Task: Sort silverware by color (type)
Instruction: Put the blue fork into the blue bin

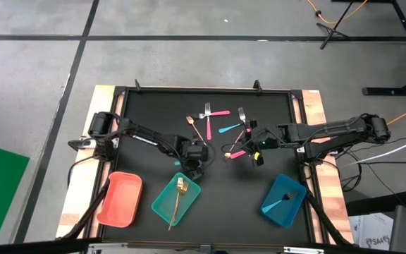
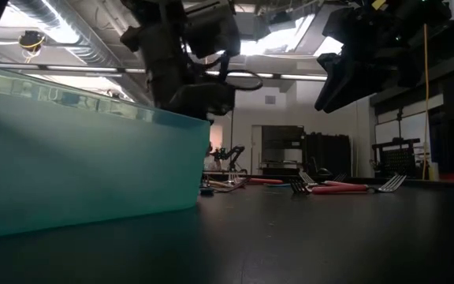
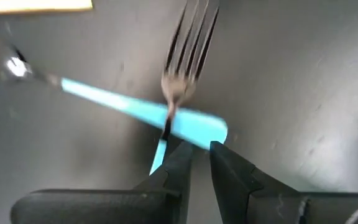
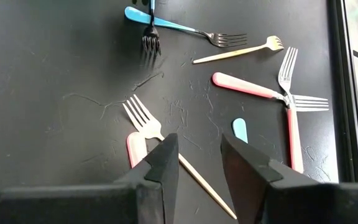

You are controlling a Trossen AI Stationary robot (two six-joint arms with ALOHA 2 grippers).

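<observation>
The table top (image 1: 154, 113) is black. There are 3 trays: 1 red-pink tray (image 1: 120, 199), 1 teal tray (image 1: 166, 204) and 1 blue tray (image 1: 284, 201). A gold fork (image 1: 179, 194) lies in the teal tray. Pink forks (image 4: 253, 88) and light-blue forks (image 4: 173, 26) have silver heads.

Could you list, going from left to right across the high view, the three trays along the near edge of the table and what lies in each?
Red tray, nothing visible in it → teal tray holding a gold fork → blue tray holding a blue-handled utensil.
</observation>
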